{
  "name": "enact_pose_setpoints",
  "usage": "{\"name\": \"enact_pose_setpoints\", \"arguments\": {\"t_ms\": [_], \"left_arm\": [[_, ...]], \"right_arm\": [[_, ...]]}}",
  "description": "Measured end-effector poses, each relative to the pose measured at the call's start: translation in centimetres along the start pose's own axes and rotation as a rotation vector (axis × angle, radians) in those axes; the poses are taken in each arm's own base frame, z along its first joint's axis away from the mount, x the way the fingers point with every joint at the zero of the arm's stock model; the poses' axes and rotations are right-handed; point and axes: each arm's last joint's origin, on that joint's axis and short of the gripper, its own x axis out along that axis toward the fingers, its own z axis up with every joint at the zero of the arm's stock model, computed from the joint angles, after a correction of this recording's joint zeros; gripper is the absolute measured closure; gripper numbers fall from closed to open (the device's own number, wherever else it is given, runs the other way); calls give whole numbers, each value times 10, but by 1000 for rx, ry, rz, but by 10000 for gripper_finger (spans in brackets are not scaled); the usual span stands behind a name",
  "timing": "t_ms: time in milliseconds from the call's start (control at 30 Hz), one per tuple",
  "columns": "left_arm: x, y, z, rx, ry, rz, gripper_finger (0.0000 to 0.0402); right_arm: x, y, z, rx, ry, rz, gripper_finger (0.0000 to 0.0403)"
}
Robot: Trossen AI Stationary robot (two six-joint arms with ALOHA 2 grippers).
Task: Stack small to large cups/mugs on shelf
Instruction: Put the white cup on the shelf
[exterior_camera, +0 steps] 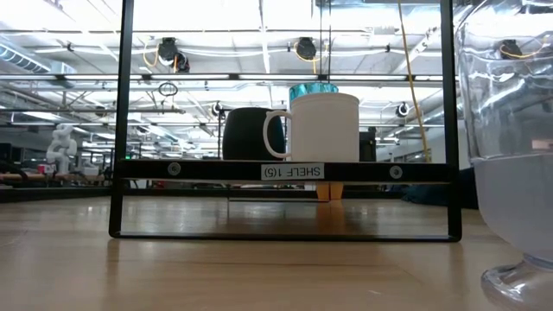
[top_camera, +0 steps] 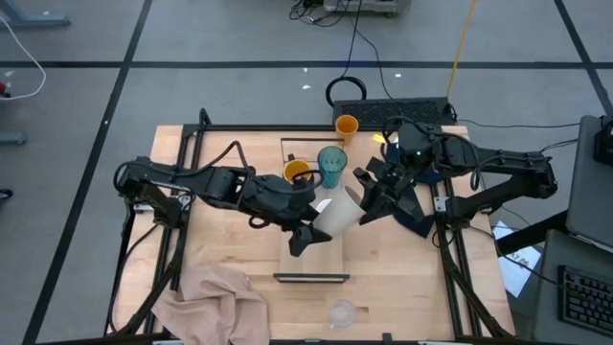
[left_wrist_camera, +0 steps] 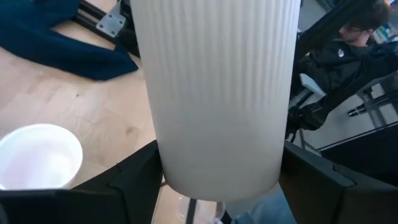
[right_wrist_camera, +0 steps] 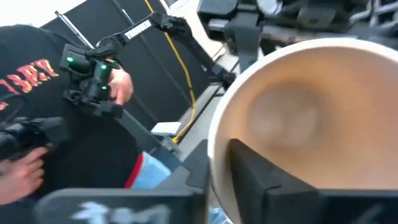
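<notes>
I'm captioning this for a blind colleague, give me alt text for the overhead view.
Both grippers meet at a tilted beige cup above the shelf: left gripper at its base, right gripper at its rim. A teal tumbler and dark mug stand on the shelf's far end; a pink cloth lies near the front.

The ribbed beige cup (top_camera: 337,215) is showing cream; at 12 o'clock a teal tumbler (top_camera: 332,165), an orange cup (top_camera: 346,126), a dark mug (top_camera: 299,172) glowing orange inside.
</notes>
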Motion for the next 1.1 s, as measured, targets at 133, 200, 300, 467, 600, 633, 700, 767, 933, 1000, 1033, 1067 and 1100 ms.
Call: {"name": "enact_pose_setpoints", "arguments": {"t_ms": [133,200,300,467,600,633,700,767,933,1000,1033,1067,1100], "left_arm": [[0,0,0,-29,13,-18,129],[1,0,1,-37,15,-34,130],[1,-1,2,-51,18,-57,119],[1,-5,4,-38,21,-125,90],[-3,-11,11,-56,-24,-221,79],[-3,-12,12,-66,-25,-233,78],[-4,-13,12,-88,-9,-265,78],[-4,-14,14,-103,-10,-293,77],[-6,-18,22,-126,-94,-336,81],[-7,-20,26,-127,-146,-345,89],[-8,-20,29,-124,-171,-362,94],[-9,-22,32,-118,-197,-382,100],[-10,-23,34,-115,-214,-407,106]], "right_arm": [[0,0,1,-16,-5,2,390],[0,1,0,6,8,36,393],[-1,1,1,18,14,56,395],[-5,5,1,45,21,86,403],[-12,14,-4,100,104,218,400],[-13,15,-6,118,122,229,400],[-14,17,-8,137,134,235,400],[-12,18,-8,169,151,270,400],[-8,34,0,131,151,405,401],[-2,39,4,129,149,448,401],[1,42,6,124,148,475,401],[4,44,8,128,151,501,401],[8,48,10,126,150,529,401]]}}
